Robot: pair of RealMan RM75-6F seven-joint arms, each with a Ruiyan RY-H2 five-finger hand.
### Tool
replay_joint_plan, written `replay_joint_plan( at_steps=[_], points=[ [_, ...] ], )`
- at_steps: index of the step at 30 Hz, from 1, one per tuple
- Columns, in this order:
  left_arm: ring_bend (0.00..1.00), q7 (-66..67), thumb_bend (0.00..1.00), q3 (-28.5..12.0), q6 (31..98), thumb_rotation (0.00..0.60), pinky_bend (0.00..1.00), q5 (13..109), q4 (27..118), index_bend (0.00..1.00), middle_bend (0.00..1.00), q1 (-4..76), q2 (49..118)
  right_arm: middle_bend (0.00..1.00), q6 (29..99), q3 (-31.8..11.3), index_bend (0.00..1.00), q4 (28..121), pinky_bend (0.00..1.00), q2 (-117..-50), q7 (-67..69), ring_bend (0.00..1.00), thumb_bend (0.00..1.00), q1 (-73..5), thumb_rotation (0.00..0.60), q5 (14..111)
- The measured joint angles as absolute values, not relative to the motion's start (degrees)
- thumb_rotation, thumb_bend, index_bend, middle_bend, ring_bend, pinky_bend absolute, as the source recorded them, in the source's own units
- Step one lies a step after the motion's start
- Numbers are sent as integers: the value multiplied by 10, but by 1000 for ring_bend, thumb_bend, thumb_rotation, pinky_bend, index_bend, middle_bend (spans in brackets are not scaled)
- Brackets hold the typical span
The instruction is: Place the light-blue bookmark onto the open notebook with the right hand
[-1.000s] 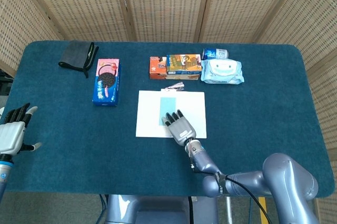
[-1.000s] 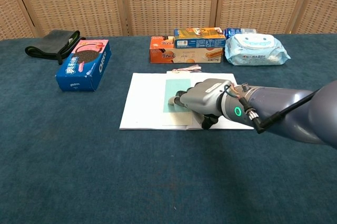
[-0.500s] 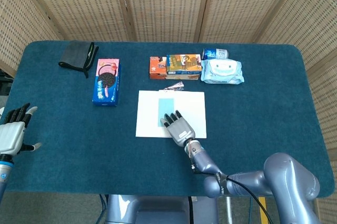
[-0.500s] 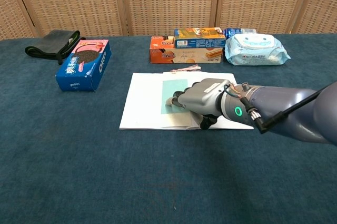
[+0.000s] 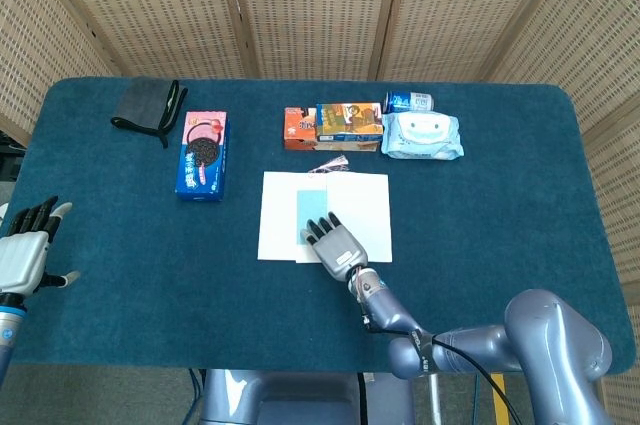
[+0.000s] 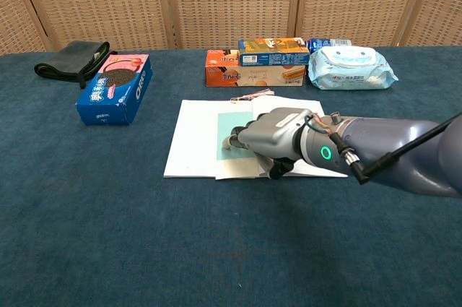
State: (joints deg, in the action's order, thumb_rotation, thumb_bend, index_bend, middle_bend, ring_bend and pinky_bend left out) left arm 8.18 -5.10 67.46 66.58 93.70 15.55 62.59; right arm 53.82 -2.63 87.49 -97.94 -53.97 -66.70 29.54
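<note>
The open white notebook (image 5: 280, 217) (image 6: 193, 141) lies flat in the middle of the blue table. The light-blue bookmark (image 5: 311, 206) (image 6: 230, 123) lies on it lengthwise near the centre fold, its pink tassel (image 5: 329, 165) (image 6: 250, 94) trailing off the notebook's far edge. My right hand (image 5: 335, 244) (image 6: 276, 136) rests palm down on the notebook, its fingertips pressing on the bookmark's near end. My left hand (image 5: 24, 250) hangs at the left table edge in the head view, fingers apart and holding nothing.
A blue Oreo box (image 5: 203, 154) (image 6: 116, 88) lies left of the notebook, a dark pouch (image 5: 148, 105) (image 6: 73, 58) beyond it. Behind the notebook are orange snack boxes (image 5: 335, 126) (image 6: 253, 64), a wipes pack (image 5: 422, 135) (image 6: 350, 67) and a small can (image 5: 408, 101).
My right hand has slid leftward across the notebook, dragging the bookmark with it away from the centre fold. The left hand has not moved.
</note>
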Motion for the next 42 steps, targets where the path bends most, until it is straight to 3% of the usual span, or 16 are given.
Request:
replay_joint_plan(
  at_steps=[8,15,24,34,42],
  points=[
    [0,78,0,-51,675,600,0,668,937,0,0,155,625,0,542,-33,0,868,0,-982,-522,0,1000,-664,600,319],
    [0,76,0,-51,675,600,0,670,936,0,0,155,625,0,529,-48,0,854,0,-975,-455,0,1000,-655,600,410],
    [0,79,0,-53,672,600,0,662,933,0,0,156,627,0,404,-54,0,821,0,-923,-344,0,1000,-664,600,548],
    [0,98,0,-58,655,600,0,636,926,0,0,167,635,0,368,-20,0,763,0,-892,-193,0,1000,-666,600,796],
    [0,103,0,-60,651,600,0,626,925,0,0,170,638,0,385,20,0,644,0,-920,-68,0,1000,-662,600,900]
  ],
)
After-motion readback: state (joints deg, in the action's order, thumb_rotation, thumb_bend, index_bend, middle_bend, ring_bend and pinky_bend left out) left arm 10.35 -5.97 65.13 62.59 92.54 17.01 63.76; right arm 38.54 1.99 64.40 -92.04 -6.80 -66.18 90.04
